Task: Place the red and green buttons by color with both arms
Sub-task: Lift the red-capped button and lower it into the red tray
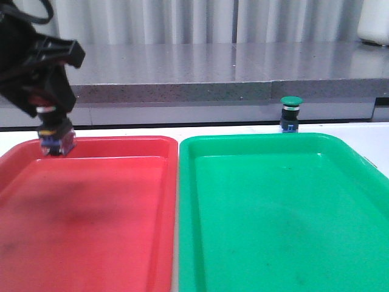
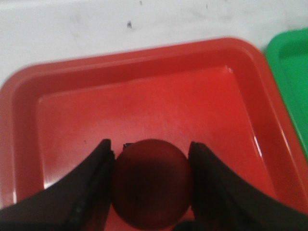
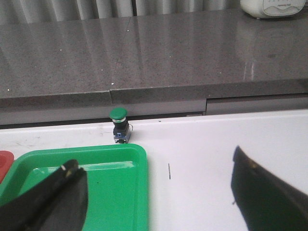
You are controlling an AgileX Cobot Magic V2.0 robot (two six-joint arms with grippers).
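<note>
Overhead, left end effector [image 1: 56, 131] gripping red button [image 2: 150, 182]

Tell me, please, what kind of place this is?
Probably a robot test bench in a lab or workshop, not a home. A white table holds a red plastic tray and a green plastic tray side by side, with a grey speckled stone ledge and pale curtains behind.

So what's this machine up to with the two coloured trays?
It is sorting two push buttons by colour. The left end effector is shut on the red button and holds it above the far left corner of the red tray. The green button stands upright on the white table just behind the green tray, not yet picked up. The right end effector is open and empty, facing that button from a distance.
</note>
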